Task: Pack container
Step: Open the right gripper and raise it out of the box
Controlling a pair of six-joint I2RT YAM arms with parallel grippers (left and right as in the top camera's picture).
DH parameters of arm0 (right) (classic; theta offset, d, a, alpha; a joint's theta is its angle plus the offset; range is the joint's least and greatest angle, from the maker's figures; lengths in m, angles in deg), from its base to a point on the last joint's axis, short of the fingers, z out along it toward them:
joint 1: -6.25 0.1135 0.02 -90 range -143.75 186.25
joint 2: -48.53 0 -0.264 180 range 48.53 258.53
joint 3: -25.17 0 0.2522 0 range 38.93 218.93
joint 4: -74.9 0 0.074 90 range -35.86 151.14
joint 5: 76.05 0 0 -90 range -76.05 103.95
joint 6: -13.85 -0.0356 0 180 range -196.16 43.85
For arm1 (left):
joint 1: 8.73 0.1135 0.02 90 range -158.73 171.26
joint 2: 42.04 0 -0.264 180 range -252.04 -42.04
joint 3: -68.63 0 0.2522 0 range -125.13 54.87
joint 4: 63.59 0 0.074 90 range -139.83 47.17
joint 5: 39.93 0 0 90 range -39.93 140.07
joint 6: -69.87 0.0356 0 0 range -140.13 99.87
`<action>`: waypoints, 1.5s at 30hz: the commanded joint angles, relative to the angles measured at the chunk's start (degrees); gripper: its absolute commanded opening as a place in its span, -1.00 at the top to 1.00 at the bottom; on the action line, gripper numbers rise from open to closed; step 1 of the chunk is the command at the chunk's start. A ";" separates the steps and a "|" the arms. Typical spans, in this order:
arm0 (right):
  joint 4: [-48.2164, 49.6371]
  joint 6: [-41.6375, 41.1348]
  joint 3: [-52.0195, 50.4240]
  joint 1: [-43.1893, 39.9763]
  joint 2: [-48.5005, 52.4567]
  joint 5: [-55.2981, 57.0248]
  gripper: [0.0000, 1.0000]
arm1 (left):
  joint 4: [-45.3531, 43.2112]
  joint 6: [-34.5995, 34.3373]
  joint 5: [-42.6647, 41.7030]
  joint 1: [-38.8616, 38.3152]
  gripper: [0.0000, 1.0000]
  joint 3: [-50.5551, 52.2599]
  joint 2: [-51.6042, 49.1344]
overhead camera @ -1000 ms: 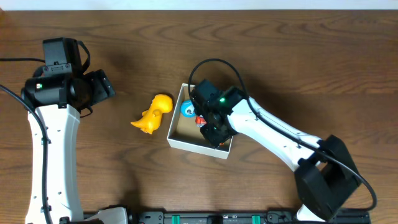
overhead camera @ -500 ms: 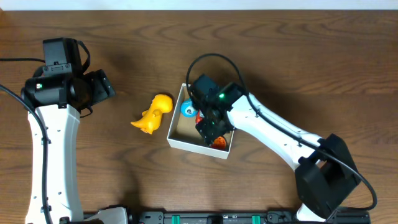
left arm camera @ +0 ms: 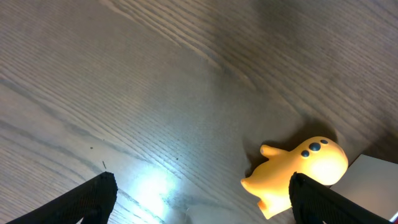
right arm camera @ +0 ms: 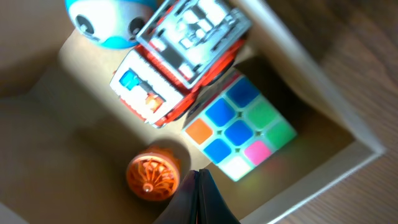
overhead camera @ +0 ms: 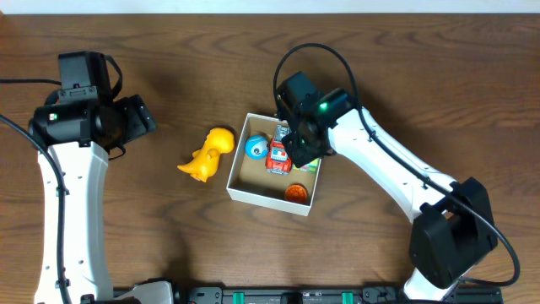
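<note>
Dark wood-grain bench [overhead camera: 405, 67] fills every view; the right end effector [overhead camera: 299, 152] hangs over the far right part of the container [overhead camera: 268, 200], its fingers [right arm camera: 199, 190] pressed together with nothing between them. Directly beneath it lies a colour cube [right arm camera: 239, 127], close to the container's white wall [right arm camera: 311, 73]; just to its left lies a red-and-white toy truck [overhead camera: 278, 154], touching the cube along one edge in the right wrist view; a round blue toy [overhead camera: 256, 148] sits further left, against the truck; an orange disc [overhead camera: 295, 192] lies on the tan floor on the near side of the end effector, apart from the cube.

The left end effector [overhead camera: 142, 116] is well away to the left over bare wood; its fingers [left arm camera: 93, 196] stand wide apart and hold nothing. A yellow toy [left arm camera: 305, 168] lies on its side on the bench to the right of it, just beside the container's left wall but outside it; a white corner of the container [left arm camera: 376, 180] shows right behind the toy.
</note>
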 commanded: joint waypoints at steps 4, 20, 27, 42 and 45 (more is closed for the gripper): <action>3.02 0.24 0.74 -1.22 -0.04 4.50 0.97 | 0.15 0.79 0.07 -0.09 -0.81 0.28 -0.33; 9.99 1.95 0.74 -5.14 7.56 10.58 0.98 | 0.17 0.79 0.07 -0.09 -0.81 0.28 -0.33; 16.13 4.15 0.76 -6.49 7.56 13.44 0.96 | 0.17 0.79 0.07 -0.09 -0.81 0.28 -0.33; 14.49 5.99 1.27 -3.28 4.24 11.45 0.57 | 0.37 2.27 0.07 -0.11 -0.81 0.28 -0.31; 13.38 5.99 2.36 -1.84 -0.35 11.52 0.22 | 0.59 2.58 0.04 -0.46 -0.81 0.28 -0.20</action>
